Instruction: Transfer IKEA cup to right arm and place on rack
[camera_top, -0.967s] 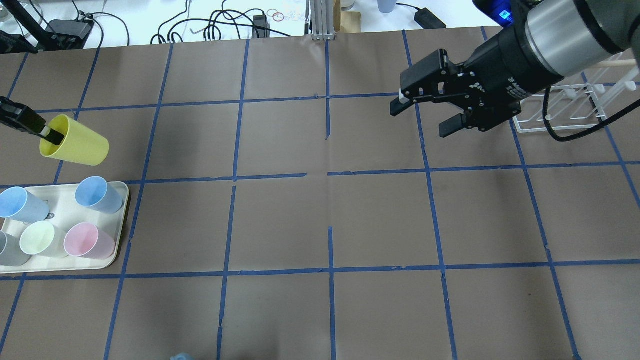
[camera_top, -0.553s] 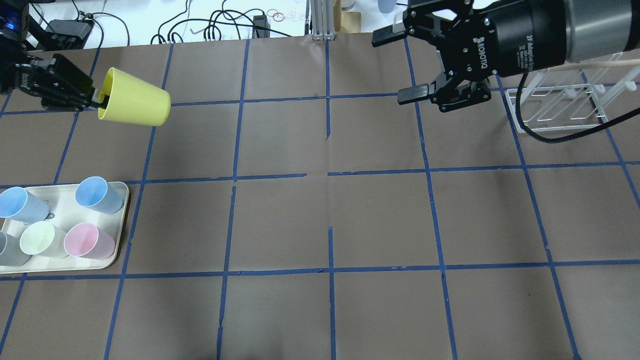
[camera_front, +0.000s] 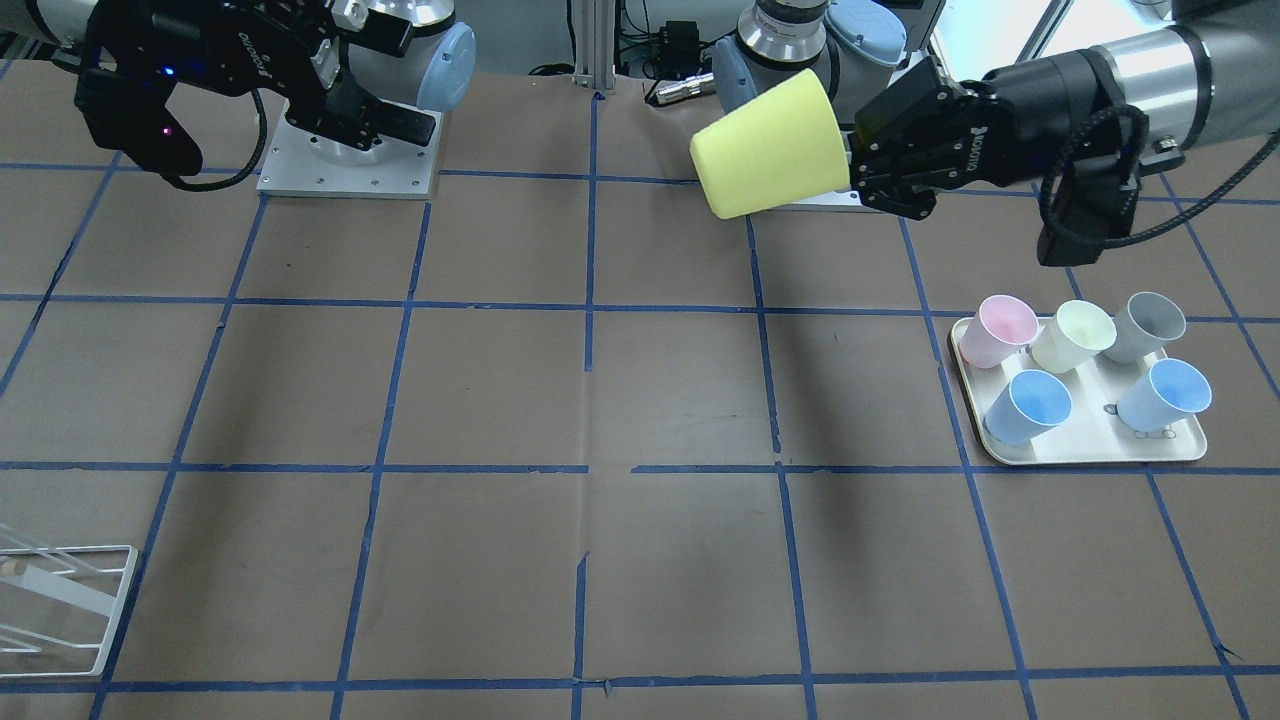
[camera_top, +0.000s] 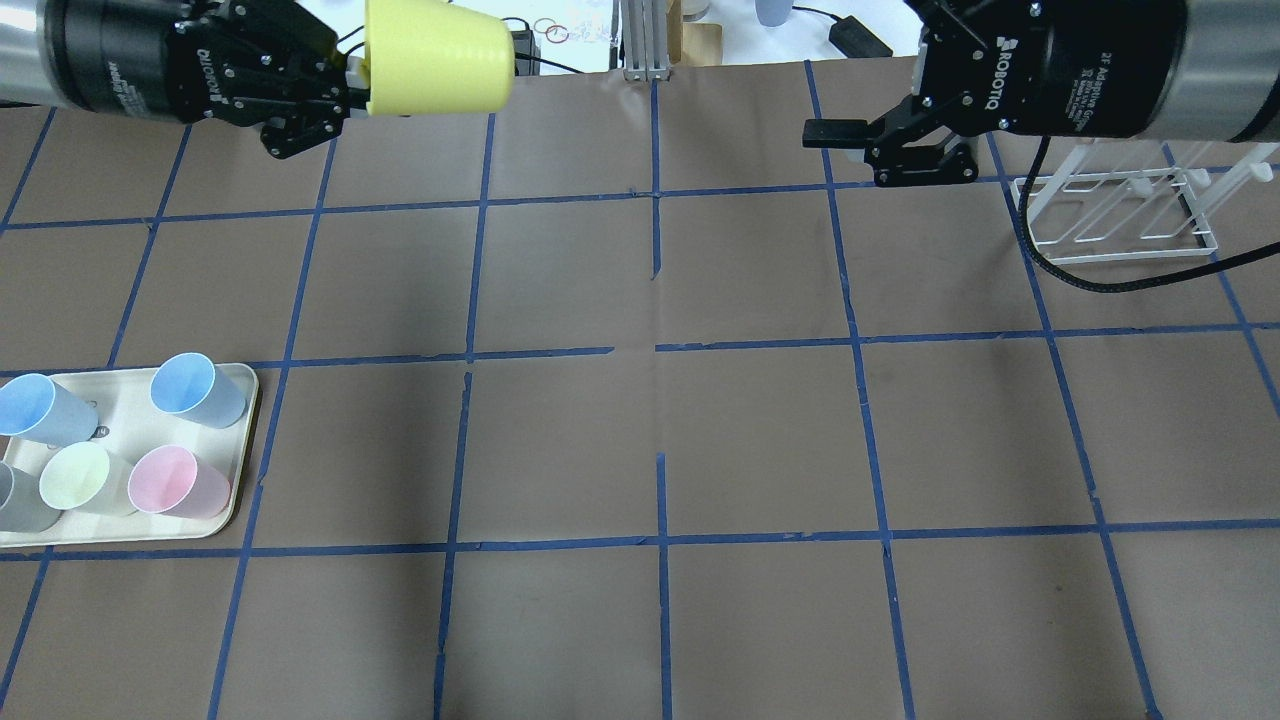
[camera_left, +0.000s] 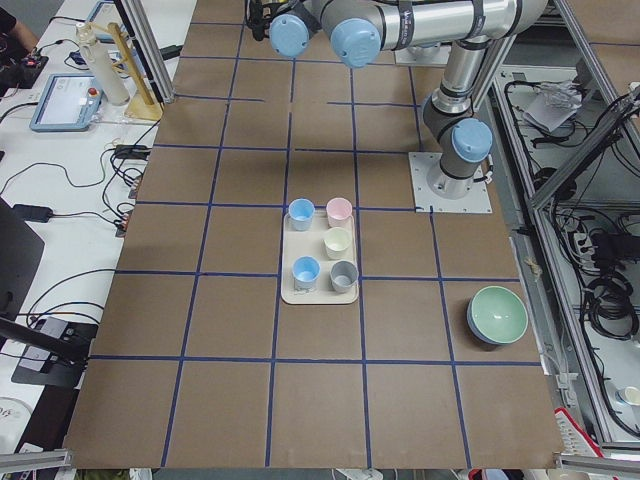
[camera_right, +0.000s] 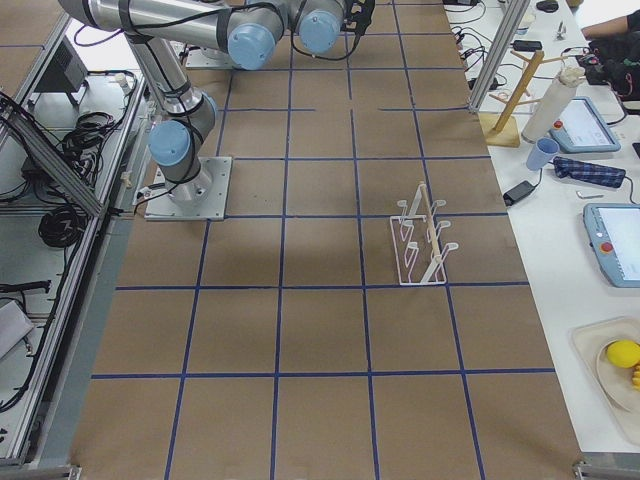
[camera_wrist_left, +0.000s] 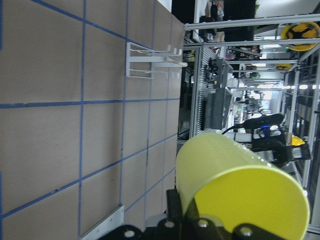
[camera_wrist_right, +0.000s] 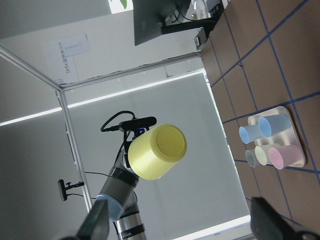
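Note:
The bright yellow IKEA cup (camera_top: 437, 55) is held in the air on its side, with its base toward the right arm. My left gripper (camera_top: 356, 73) is shut on its rim. The front-facing view shows the cup (camera_front: 770, 145) at the left gripper (camera_front: 852, 165), high over the table's robot side. My right gripper (camera_front: 395, 80) is open and empty, apart from the cup and facing it. In the right wrist view the cup's base (camera_wrist_right: 157, 152) shows between the spread fingers (camera_wrist_right: 97, 225). The white wire rack (camera_top: 1115, 215) stands under the right arm, and also shows in the left wrist view (camera_wrist_left: 150, 62).
A cream tray (camera_top: 125, 420) at the table's left front holds two light blue cups, a pale cream-yellow cup (camera_top: 80, 478), a pink one and a grey one. A green bowl (camera_left: 497, 315) sits near the robot's side. Blue tape grids the brown table.
My left gripper has carried the yellow cup up and to the right, turning it onto its side. My right gripper has risen, turned toward the cup and stayed open.

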